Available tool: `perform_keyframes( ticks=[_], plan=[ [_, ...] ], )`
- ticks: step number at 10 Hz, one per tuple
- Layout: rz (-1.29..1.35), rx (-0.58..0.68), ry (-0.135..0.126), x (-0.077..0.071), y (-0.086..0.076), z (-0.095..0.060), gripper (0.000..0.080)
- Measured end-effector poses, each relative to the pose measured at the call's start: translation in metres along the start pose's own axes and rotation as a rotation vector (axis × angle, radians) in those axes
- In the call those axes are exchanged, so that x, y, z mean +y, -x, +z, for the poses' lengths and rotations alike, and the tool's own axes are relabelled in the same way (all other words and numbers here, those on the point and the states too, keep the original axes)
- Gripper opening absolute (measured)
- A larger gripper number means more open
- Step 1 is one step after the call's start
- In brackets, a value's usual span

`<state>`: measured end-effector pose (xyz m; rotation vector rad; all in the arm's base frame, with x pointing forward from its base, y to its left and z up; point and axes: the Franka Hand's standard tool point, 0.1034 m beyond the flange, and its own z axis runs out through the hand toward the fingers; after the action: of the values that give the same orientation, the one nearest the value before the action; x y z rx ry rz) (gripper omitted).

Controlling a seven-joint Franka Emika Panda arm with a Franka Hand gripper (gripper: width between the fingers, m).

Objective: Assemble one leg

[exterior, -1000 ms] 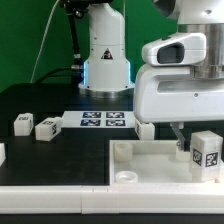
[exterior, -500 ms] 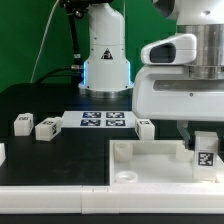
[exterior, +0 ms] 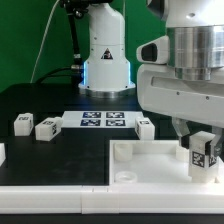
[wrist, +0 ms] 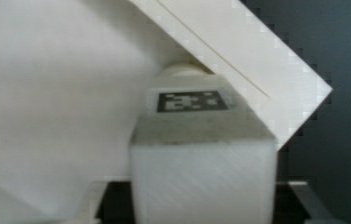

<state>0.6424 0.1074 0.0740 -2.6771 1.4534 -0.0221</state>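
Note:
My gripper (exterior: pixel 197 143) is shut on a leg (exterior: pixel 203 152), a small white block with a black-and-white tag facing the camera. It holds the leg upright at the corner of the large white tray-like tabletop (exterior: pixel 150 160) on the exterior view's right. In the wrist view the leg (wrist: pixel 198 150) runs out from between my fingers (wrist: pixel 119 200), its tagged end against the tabletop's corner rim (wrist: pixel 243 50). I cannot tell whether the leg's tip sits in the socket. Three more legs lie on the black table: two on the exterior view's left (exterior: pixel 22 123) (exterior: pixel 46 127) and one behind the tabletop (exterior: pixel 145 127).
The marker board (exterior: pixel 104 121) lies flat mid-table behind the tabletop. The arm's white base (exterior: pixel 105 55) stands at the back. A round socket (exterior: pixel 126 174) shows at the tabletop's front corner. A white part edge (exterior: pixel 2 153) shows at the far left.
My wrist has turned over the tabletop's right corner, and the held leg has shifted slightly left and twisted with it. The loose legs have not moved.

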Motion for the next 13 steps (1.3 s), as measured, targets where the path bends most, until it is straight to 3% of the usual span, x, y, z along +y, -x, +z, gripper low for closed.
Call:
perform_keyframes(
  ticks=[2,5,6,7,8,13],
  plan=[
    [0.228,-0.009,0.000,0.0016,0.0012,0.0003,0.0290],
    [0.310,-0.007,0.003,0.0022,0.0016,0.0011,0.0291],
    [0.267,-0.007,0.003,0.0023,0.0016,0.0013,0.0510],
    [0.258,-0.007,0.002,0.0017,0.0016,0.0010,0.0510],
    [0.188,-0.006,0.002,0.0018,0.0010,0.0012,0.0619],
    [-0.251,-0.010,0.004,0.0011,0.0099,0.0056,0.0649]
  ],
)
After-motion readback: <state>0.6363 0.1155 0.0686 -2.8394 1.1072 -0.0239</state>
